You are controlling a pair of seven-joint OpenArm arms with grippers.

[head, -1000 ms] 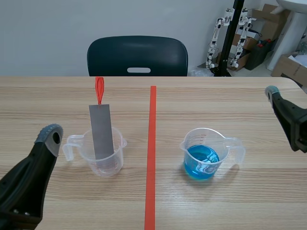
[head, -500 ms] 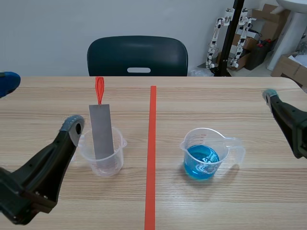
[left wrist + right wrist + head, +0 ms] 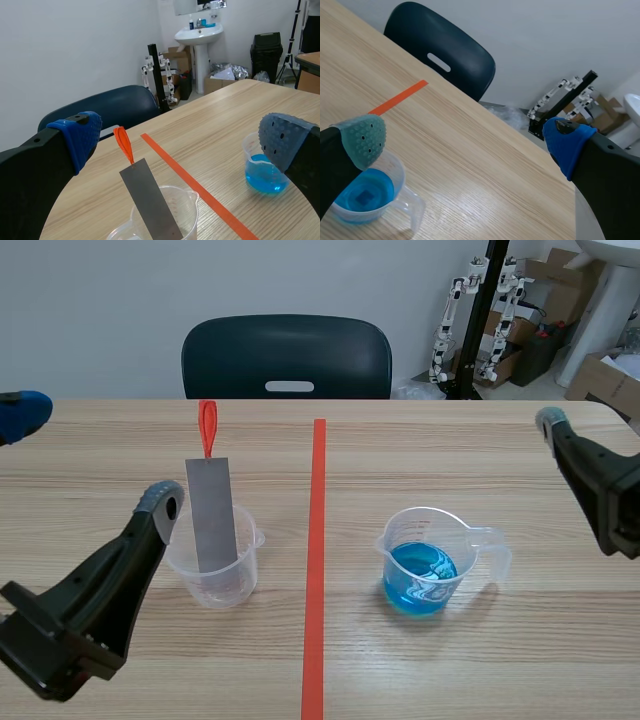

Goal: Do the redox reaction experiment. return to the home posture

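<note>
A clear beaker (image 3: 218, 575) left of the tape line holds a grey metal strip (image 3: 212, 515) with an orange-red loop on top. In the left wrist view the strip (image 3: 150, 200) leans in its beaker (image 3: 170, 212) just ahead of my left gripper (image 3: 180, 139). That gripper (image 3: 88, 458) is open, raised beside the beaker and holding nothing. A second beaker with blue liquid (image 3: 425, 565) stands right of the line. My right gripper (image 3: 465, 140) is open and empty, with the blue beaker (image 3: 365, 195) under its left finger. Only one finger (image 3: 585, 475) of it shows in the scene view.
An orange-red tape line (image 3: 316, 560) runs down the table's middle. A dark chair (image 3: 287, 355) stands behind the far edge. Boxes and a black stand (image 3: 480, 315) are at the back right, off the table.
My left gripper has swung right toward the strip beaker, and its second blue-padded finger has come into view at the far left. The right finger has shifted slightly left and up.
</note>
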